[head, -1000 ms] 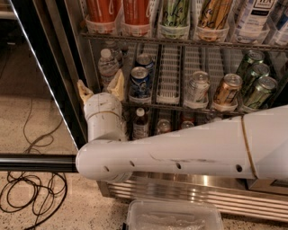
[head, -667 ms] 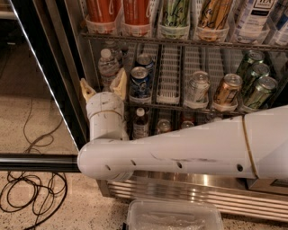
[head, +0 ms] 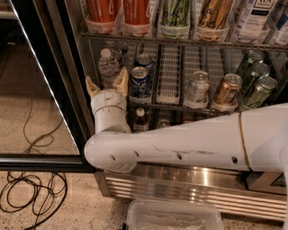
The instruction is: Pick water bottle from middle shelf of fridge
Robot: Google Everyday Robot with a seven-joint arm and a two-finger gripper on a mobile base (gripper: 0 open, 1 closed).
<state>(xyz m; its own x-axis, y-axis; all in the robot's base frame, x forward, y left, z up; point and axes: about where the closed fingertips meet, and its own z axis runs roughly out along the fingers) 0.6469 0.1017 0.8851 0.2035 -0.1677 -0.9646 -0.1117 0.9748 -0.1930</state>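
Water bottle: clear, white-capped; stands upright at the far left end of the middle shelf, in the leftmost lane.
Gripper: in front of the water bottle's lower half; its two tan fingers are spread apart, one on each side of the bottle, clamped on nothing.
Middle shelf contents: two blue cans in the lane just right of the bottle; then an empty white slotted lane; then a silver can, a bronze can and three green cans in a file.
Upper shelf: tall drinks stand in clear cups, orange at left, green and gold to the right.
Lower shelf: a white-capped bottle of dark liquid shows just above the arm.
Fridge: stainless base ledge below the arm; a clear plastic bin lies on the floor before it.
Change since a second ago: the gripper has shifted slightly right and closer around the bottle; finger spread, bottle and cans unchanged.
Edges and room: the fridge's left wall and the black door frame lie just beside the left finger; the right finger sits in the narrow gap between bottle and nearest blue can; cables lie on the floor at left.
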